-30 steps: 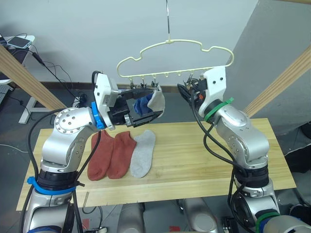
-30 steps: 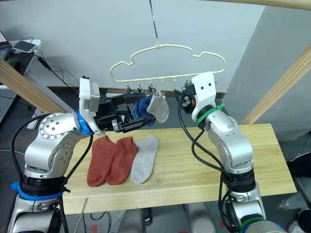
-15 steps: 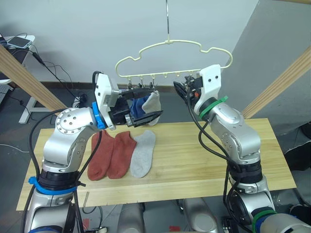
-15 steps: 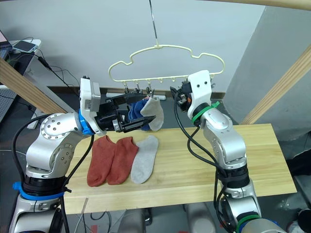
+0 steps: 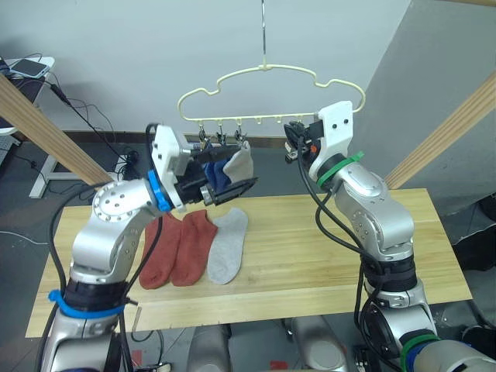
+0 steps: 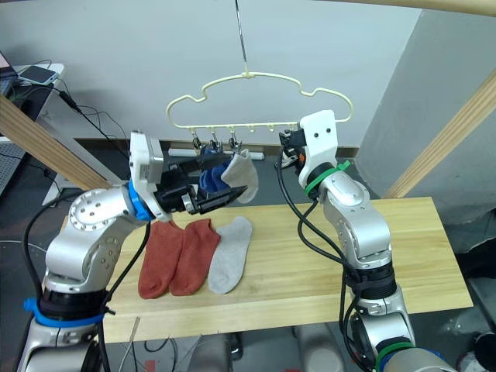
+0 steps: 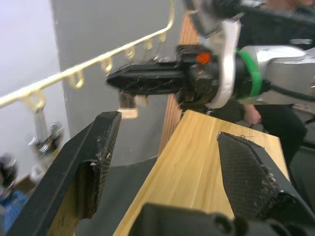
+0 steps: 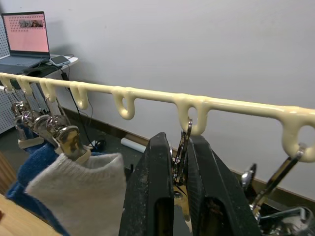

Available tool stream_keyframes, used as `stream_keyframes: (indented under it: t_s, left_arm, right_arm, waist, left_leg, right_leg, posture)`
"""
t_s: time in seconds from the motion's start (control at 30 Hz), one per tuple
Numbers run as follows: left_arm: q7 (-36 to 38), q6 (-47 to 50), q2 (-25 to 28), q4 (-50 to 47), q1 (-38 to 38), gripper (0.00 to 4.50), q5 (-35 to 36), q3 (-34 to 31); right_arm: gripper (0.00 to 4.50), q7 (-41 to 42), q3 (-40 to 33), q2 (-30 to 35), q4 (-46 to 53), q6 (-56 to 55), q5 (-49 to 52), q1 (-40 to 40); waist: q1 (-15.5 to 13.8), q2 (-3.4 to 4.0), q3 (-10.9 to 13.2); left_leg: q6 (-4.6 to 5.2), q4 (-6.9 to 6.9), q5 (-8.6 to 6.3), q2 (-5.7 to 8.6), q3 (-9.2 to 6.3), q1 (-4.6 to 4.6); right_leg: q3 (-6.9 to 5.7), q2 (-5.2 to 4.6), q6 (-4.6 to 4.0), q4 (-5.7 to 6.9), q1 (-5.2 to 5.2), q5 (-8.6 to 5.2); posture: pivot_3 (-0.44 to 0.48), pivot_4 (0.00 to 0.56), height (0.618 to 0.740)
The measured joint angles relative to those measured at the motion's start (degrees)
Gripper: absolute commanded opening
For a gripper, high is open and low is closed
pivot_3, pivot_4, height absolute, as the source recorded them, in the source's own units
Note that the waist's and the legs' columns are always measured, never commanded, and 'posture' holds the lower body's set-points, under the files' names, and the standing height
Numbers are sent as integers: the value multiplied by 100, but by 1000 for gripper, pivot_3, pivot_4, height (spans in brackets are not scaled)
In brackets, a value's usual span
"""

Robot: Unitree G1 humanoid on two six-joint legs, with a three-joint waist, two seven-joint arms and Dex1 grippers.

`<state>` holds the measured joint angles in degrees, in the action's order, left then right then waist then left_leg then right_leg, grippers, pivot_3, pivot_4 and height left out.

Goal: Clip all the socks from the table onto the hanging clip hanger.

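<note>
The pale-yellow clip hanger point(image 5: 267, 72) hangs by its long hook above the table point(image 5: 325, 256). A light grey sock point(image 5: 239, 163) and blue socks point(image 5: 219, 172) dangle from its left clips. My left gripper point(image 5: 232, 174) is open just beside these hanging socks, with nothing between its fingers point(image 7: 106, 147). My right gripper point(image 8: 179, 140) is shut on a metal clip point(image 8: 183, 147) further right along the hanger bar. Two rust-red socks point(image 5: 159, 248) point(image 5: 194, 246) and one grey sock point(image 5: 227, 246) lie side by side on the left half of the table.
Slanted wooden poles of the frame stand at the left point(image 5: 39, 116) and right point(image 5: 449, 132). A desk with a phone point(image 5: 31, 66) and a laptop point(image 8: 24, 34) stands at the back left. Cables lie on the floor behind the table.
My right gripper has moved slightly left at the hanger's clip row. The hanger has swung a little to the left. My left arm has shifted slightly, gripper still beside the hung socks.
</note>
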<state>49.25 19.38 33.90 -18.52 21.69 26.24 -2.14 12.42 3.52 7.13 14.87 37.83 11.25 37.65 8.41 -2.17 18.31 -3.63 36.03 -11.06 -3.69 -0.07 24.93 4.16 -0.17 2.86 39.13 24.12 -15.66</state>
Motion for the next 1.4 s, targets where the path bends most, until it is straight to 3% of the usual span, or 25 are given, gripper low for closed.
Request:
stream_keyframes:
  t_s: [0.07, 0.2, 0.33, 0.5, 0.83, 0.97, 1.27, 1.4]
  left_arm:
    - [-166, 14, -42, -74, -382, 3528, -152, 90]
    - [-918, 17, -374, -161, -1193, 4497, -668, 200]
    - [-1725, -165, -879, 234, -1807, 4500, -1437, 567]
    - [-2413, -392, -1542, 1482, -1587, 4500, -1954, 745]
    - [-2470, -538, -1778, 2904, -715, 4500, -2170, 801]
    - [-2422, -566, -1799, 3249, -563, 3668, -2296, 908]
    - [-2265, -641, -1765, 3384, -483, 908, -2479, 1026]
    - [-2150, -738, -1725, 3362, -551, 161, -2479, 1029]
  right_arm:
    - [30, 0, 0, 3, -2, -1, -2, 1]
    - [30, 2, 5, -1, -4, -2, 0, 6]
    - [30, 1, 0, 3, -5, 0, 0, 7]
    - [30, 7, 22, -16, -5, 21, 10, 8]
    - [30, 1, 57, -30, -4, 96, 15, 7]
    - [30, -3, 69, -62, -3, 144, 18, 8]
    - [30, -25, 77, -150, -2, 191, 22, 7]
    - [30, -36, 74, -160, -1, 191, 22, 7]
  waist:
    - [-2, 0, 0]
    - [-8, 0, 0]
    - [-17, 1, -1]
    - [-41, 0, -1]
    - [-9, 0, -1]
    - [1, 0, -1]
    - [57, 0, -1]
    - [108, 0, -1]
  left_leg:
    - [0, -1, 0, -2, -2, 1]
    - [1, 0, 0, 0, 0, 0]
    - [1, 0, -1, 1, -1, 0]
    - [4, 6, 2, 2, -3, 1]
    - [5, 2, 2, 1, -2, 1]
    - [5, 2, 2, 1, -3, 1]
    - [5, 2, 2, 2, -4, 0]
    - [5, 2, 2, 2, -4, 0]
  right_leg:
    - [-3, 0, 0, 1, 2, 0]
    - [0, -2, -1, 0, 1, 1]
    - [-2, -3, -3, 2, 1, 2]
    - [-5, -1, -3, 6, 1, 4]
    - [-5, 1, -5, 5, 1, 5]
    - [-6, 1, -5, 6, 1, 5]
    - [-6, 0, -4, 7, -1, 6]
    - [-5, 0, -4, 6, -1, 6]
  posture:
    - [-238, 287, 732]
    - [-235, 292, 732]
    - [-235, 294, 732]
    - [-251, 299, 732]
    - [-274, 302, 732]
    - [-284, 301, 732]
    - [-289, 303, 732]
    - [-289, 303, 732]
